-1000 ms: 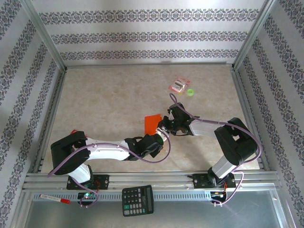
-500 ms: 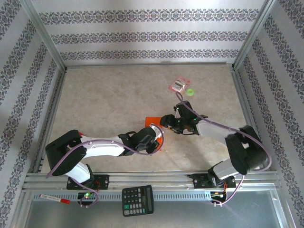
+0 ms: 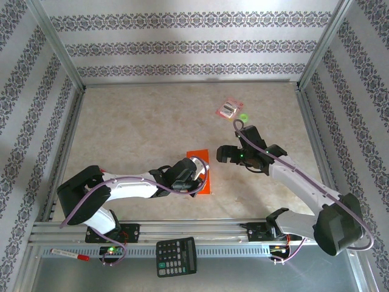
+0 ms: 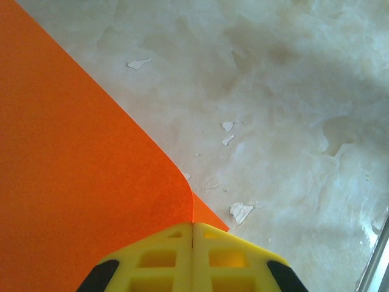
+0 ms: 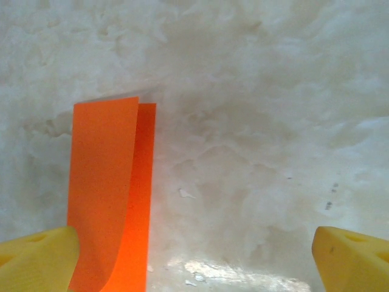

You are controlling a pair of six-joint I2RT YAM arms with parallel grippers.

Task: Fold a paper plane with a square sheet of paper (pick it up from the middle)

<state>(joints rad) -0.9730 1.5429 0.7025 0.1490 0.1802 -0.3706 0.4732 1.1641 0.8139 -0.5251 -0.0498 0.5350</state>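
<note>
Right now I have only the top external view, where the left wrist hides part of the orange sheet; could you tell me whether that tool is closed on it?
Observer: The left wrist view shows the left tool shut, with the curled edge of the orange sheet running into the seam between its fingers, apparently pinched.
Operator: Thank you; is the other arm gripping it too?
Observer: No; the right wrist view shows the right tool wide open, holding nothing.
Operator: Does the sheet lie in one layer?
Observer: Two; there the upper layer's long edge sits set back from the lower one's.
</note>
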